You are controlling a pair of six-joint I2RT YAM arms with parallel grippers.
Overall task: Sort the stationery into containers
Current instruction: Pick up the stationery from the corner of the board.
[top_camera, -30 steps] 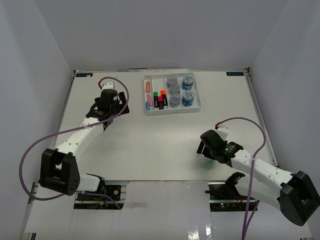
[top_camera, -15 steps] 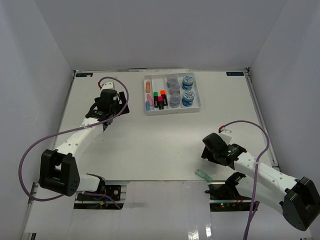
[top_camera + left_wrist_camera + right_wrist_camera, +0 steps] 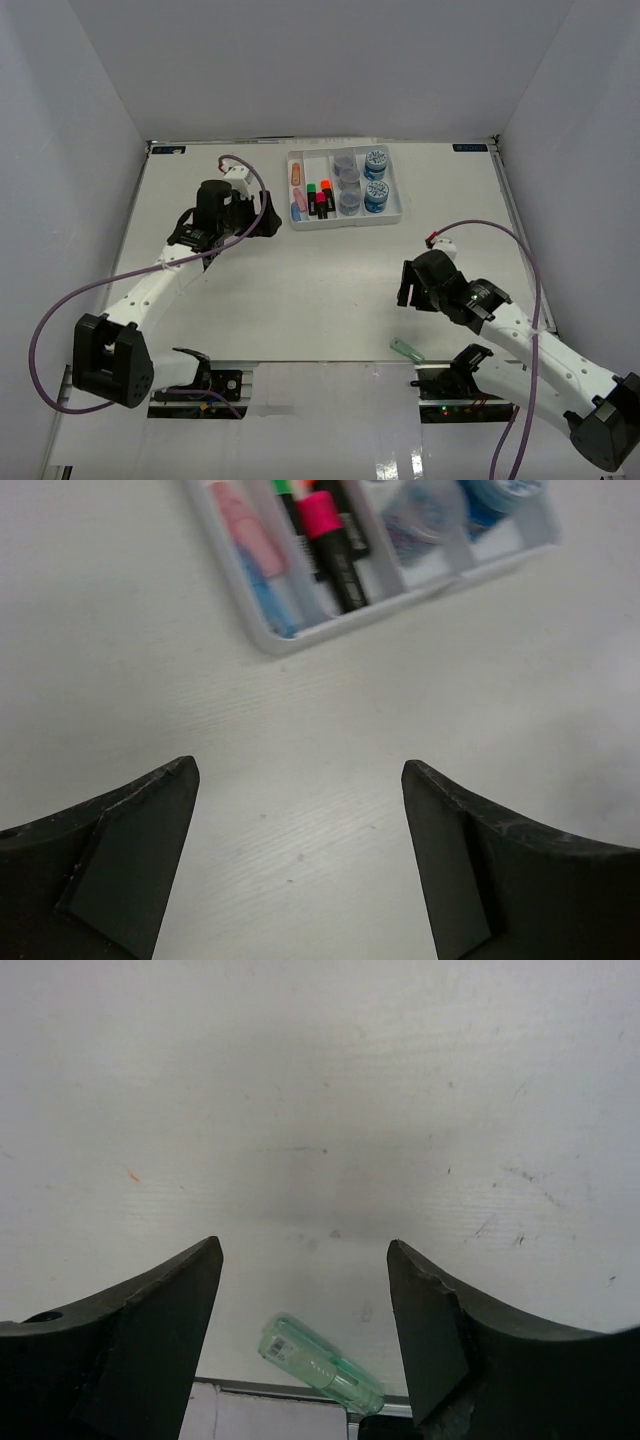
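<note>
Looking down from above, the white tray (image 3: 345,224) sits far back on the counter (image 3: 300,290). Its slots hold, from the left, three pastel markers (image 3: 296,176), three black markers (image 3: 318,195), three grey jars (image 3: 349,181) and two blue jars (image 3: 376,194). One mint marker (image 3: 407,350) lies at the near edge.

From the left wrist, the left claw (image 3: 300,810) is released and empty, just short of the tray's corner.

From the right wrist, the right claw (image 3: 305,1290) is spread and grips nothing, with the mint marker lying below it.
</note>
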